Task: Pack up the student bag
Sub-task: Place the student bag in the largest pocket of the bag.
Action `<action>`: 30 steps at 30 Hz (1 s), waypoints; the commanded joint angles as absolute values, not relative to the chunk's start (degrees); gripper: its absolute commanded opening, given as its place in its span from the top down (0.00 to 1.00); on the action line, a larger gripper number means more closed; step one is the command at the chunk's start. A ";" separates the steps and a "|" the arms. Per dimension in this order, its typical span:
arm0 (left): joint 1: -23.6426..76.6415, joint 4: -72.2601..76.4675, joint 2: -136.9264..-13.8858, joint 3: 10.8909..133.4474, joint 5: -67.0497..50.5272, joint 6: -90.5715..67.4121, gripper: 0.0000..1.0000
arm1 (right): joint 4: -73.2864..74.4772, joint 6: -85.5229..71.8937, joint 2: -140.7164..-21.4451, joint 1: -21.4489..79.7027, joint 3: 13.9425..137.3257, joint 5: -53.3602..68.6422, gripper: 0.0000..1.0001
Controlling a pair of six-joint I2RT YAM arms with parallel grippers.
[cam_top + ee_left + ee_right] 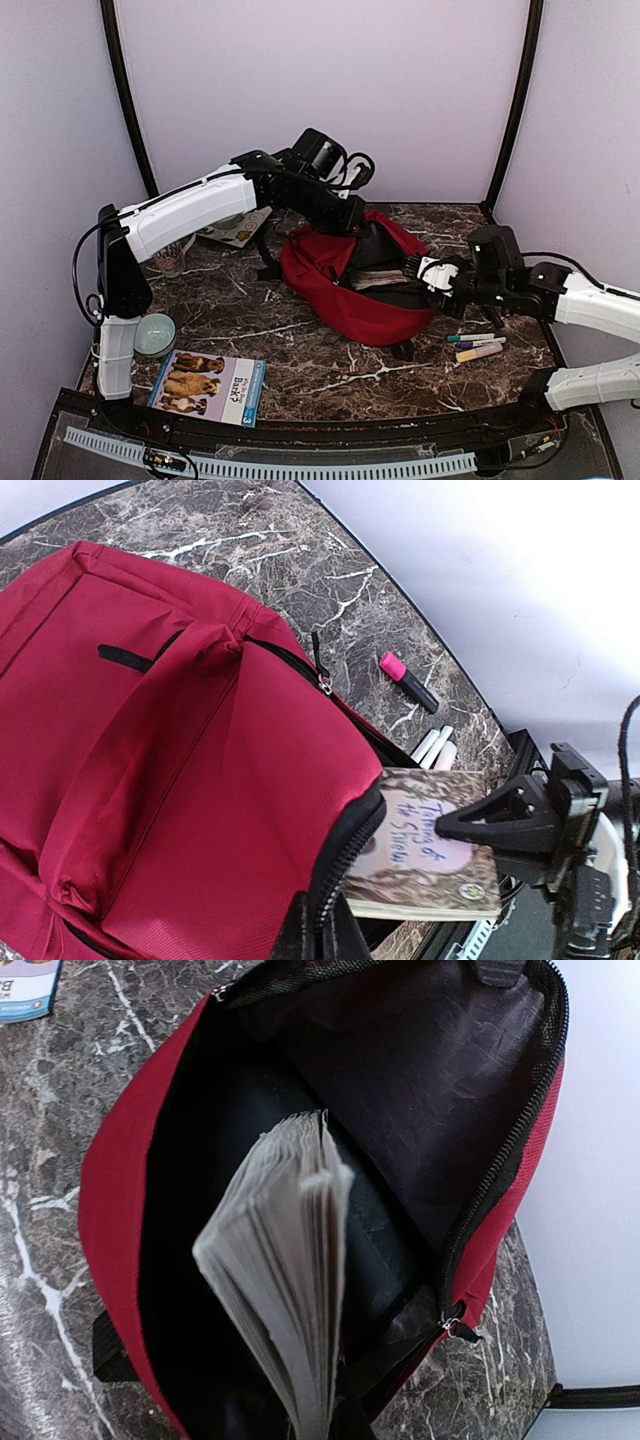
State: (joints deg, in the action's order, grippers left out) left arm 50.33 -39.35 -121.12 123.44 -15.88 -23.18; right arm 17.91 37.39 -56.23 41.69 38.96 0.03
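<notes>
Squarely in the middle of the marble desk [300, 350] lies the red student bag [355, 300], its main zip open toward the right arm. The left tool [320, 935] is clenched on the bag's zippered rim, holding the mouth up, while the right tool [422, 272] grasps a paperback [425, 860] whose far end sits inside the opening. Markers [476, 346] lie near the bag's right side, and a picture book [207, 385] lies near the left arm's base.
</notes>
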 commanded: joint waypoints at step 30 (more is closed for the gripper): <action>51.24 -40.60 -116.15 124.61 -15.73 -21.22 1.00 | -14.99 35.02 -73.78 47.07 35.68 -2.16 0.06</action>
